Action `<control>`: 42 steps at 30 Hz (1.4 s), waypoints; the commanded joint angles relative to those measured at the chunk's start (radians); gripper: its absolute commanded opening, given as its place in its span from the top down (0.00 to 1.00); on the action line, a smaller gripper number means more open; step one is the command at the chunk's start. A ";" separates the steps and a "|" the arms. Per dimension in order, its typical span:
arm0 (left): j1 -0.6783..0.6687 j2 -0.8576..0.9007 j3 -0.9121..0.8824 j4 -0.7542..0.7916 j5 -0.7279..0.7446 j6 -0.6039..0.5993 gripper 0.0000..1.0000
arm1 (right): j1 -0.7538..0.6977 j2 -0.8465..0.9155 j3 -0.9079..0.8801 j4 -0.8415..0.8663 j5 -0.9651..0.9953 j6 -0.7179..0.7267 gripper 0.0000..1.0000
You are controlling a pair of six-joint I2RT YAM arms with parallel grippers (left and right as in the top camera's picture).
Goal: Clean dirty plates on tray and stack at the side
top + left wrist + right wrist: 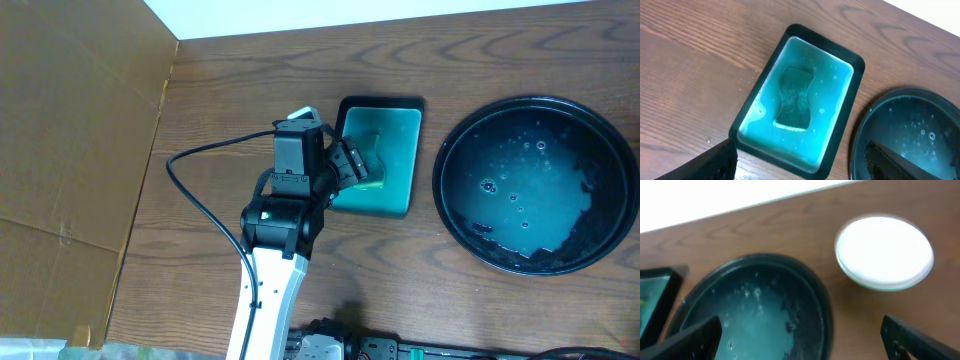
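The black tray [443, 175] sits at the right of the table, holding teal soapy water and no plate. It also shows in the left wrist view [858, 145] and the right wrist view [823, 305]. A white plate [884, 250] lies on the wood to the right of the tray. I cannot tell if others lie under it. My left gripper [352, 165] is open and empty above the near edge of the teal dish [410, 125]. My right gripper [802, 342] is open and empty above the tray's right rim. It is out of the overhead view.
A teal sponge [795, 97] lies in the water of the rectangular black-rimmed teal dish [856, 65], left of the tray. A brown cardboard wall [70, 130] stands at the left. A black cable [195, 195] loops beside the left arm.
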 commanded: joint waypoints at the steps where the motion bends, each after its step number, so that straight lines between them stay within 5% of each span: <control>1: 0.002 0.004 0.020 -0.003 -0.008 0.003 0.18 | 0.054 -0.106 -0.186 0.174 0.007 -0.016 0.01; 8: 0.002 0.004 0.020 -0.003 -0.008 0.003 0.18 | 0.101 -0.327 -0.492 0.495 0.057 -0.018 0.01; 21: 0.002 0.004 0.020 -0.003 -0.008 0.003 0.18 | 0.099 -0.720 -0.727 0.519 0.056 -0.029 0.01; 42: 0.002 0.005 0.020 -0.003 -0.008 0.003 0.18 | 0.099 -0.759 -0.763 0.484 0.046 -0.122 0.01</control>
